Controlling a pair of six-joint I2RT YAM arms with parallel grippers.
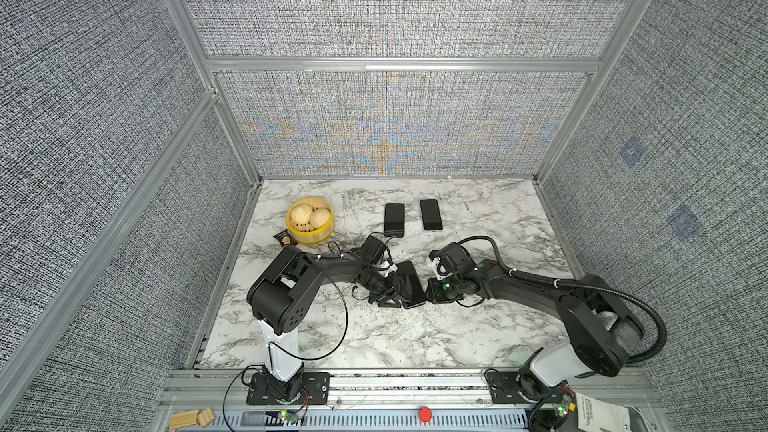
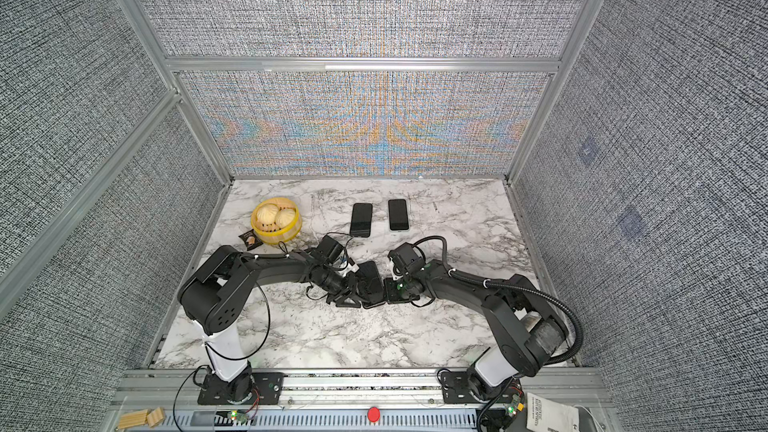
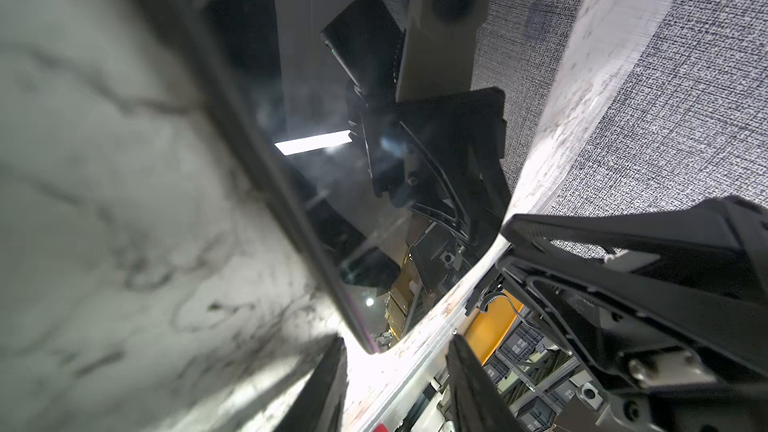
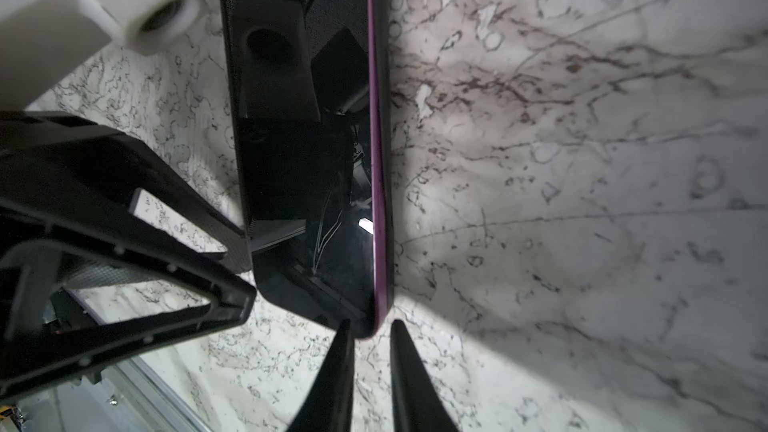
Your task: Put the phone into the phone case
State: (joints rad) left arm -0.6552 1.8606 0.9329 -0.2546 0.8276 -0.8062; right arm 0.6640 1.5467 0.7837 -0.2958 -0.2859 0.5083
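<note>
**Front edge, 6 o'clock.** One round red button [image 1: 424,413] sits on the slotted aluminium rail. At 7 o'clock lie two pale ribbed wooden blocks [image 1: 191,418], side by side. At 5 o'clock lies one white printed sheet [image 1: 598,415]; its black lettering is too small to read.

**Table centre.** The white, grey-veined marble tabletop [image 1: 332,334] carries the flat black glossy-screened phone [image 1: 409,284], turned slightly off the table's axis. In the right wrist view its screen is dark and mirror-like. A purple-magenta strip runs along one long edge and a black textured rim along the other. Whether that rim belongs to the phone case cannot be told.

The left gripper [image 3: 397,340] is at the phone's 9 o'clock side. Its two black fingers stand spread, and one phone corner lies in a gap wider than itself.

The right gripper [image 4: 370,326] is at the 3 o'clock side. Its two fingers stand a narrow gap apart, flanking the corner there. Whether they press on it cannot be told.

**Far zone.** At 12 o'clock two further slab phones lie flat and parallel, near each other but apart: one all black [image 1: 394,219], one black with a light rim [image 1: 430,214]. At 10 o'clock one round yellow steamer basket [image 1: 309,238] holds two pale pleated buns [image 1: 301,214]. One small dark packet [image 1: 282,238] lies just beside the basket.
</note>
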